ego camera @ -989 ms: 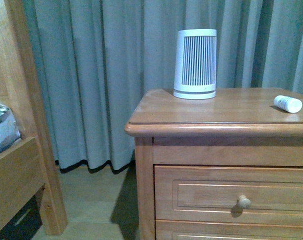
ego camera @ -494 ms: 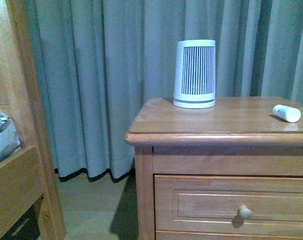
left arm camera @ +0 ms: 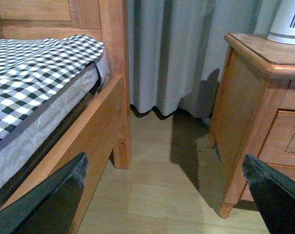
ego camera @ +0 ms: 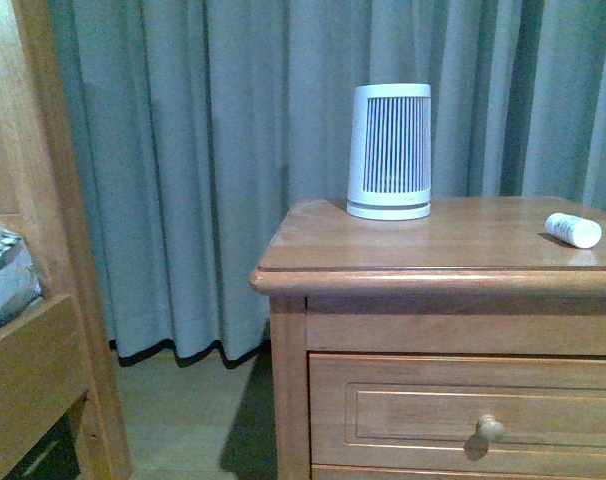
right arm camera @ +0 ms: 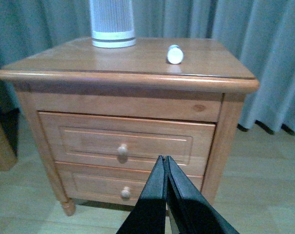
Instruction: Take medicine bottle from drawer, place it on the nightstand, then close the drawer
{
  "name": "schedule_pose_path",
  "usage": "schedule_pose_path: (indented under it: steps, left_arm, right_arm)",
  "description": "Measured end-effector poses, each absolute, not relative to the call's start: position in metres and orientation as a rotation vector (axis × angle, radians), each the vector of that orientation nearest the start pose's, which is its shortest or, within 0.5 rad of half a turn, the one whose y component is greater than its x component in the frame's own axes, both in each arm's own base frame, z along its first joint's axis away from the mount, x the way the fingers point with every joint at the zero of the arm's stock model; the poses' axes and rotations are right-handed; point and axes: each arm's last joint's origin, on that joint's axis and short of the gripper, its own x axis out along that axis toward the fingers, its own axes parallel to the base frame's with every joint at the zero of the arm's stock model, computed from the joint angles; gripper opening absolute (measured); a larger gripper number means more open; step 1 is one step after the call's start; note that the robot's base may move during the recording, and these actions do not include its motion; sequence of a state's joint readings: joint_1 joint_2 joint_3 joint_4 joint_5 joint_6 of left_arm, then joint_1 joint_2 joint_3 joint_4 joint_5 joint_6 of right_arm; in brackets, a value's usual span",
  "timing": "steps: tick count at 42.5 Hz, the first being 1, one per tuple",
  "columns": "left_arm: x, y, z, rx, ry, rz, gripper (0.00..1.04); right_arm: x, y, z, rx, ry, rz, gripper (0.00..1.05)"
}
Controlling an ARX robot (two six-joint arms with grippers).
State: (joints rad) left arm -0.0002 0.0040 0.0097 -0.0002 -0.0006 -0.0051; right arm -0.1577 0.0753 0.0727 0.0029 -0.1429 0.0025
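The small white medicine bottle (ego camera: 573, 229) (right arm camera: 175, 53) lies on its side on top of the nightstand (ego camera: 403, 262) (right arm camera: 138, 80), toward its right. The upper drawer (ego camera: 403, 415) (right arm camera: 89, 139) is pushed in flush, its pale knob (ego camera: 490, 428) (right arm camera: 122, 149) showing. My right gripper (right arm camera: 164, 160) is shut with nothing in it and hangs in front of the drawers, a little away from them. My left gripper (left arm camera: 164, 168) stands wide open over the floor between the bed and the nightstand, holding nothing. Neither arm shows in the front view.
A white ribbed tapered device (ego camera: 390, 150) (right arm camera: 112, 22) stands at the back of the nightstand top. The lower drawer (right arm camera: 79, 184) is closed too. A wooden bed frame (left arm camera: 96, 126) with checked bedding (left arm camera: 35, 68) is on the left. Grey curtains (ego camera: 203, 170) hang behind.
The front view has tilted slightly upward: the nightstand, device and bottle sit lower in the picture than a second ago. The bottle and the drawer have not moved.
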Motion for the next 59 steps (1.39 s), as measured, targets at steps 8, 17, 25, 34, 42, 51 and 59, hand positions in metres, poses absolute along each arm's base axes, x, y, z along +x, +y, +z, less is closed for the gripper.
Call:
schedule_pose_path:
  steps: [8,17,25,34,42,51,59]
  left_arm:
    - [0.097,0.0,0.166,-0.005,-0.006,0.001,0.98]
    - [0.097,0.0,0.166,-0.005,-0.005,0.0,0.98]
    - [0.097,0.0,0.166,-0.005,-0.006,0.0,0.98]
    - [0.097,0.0,0.166,-0.005,-0.006,0.0,0.98]
    - [0.097,0.0,0.166,-0.005,-0.006,0.0,0.98]
    - [0.097,0.0,0.166,-0.005,-0.006,0.0,0.98]
    - [0.097,0.0,0.166,-0.005,-0.006,0.0,0.98]
  right_arm:
    - [0.098,-0.001,0.177,0.003,0.001,0.0,0.03]
    - [0.097,0.0,0.168,0.003,-0.004,-0.001,0.03]
    - [0.097,0.0,0.168,0.002,-0.006,0.0,0.17]
    - [0.097,0.0,0.168,0.002,-0.006,0.0,0.5]
    - [0.097,0.0,0.168,0.002,-0.006,0.0,0.77]
    - [0.097,0.0,0.168,0.003,-0.006,0.0,0.99]
    - [0.097,0.0,0.168,0.002,-0.006,0.0,0.98]
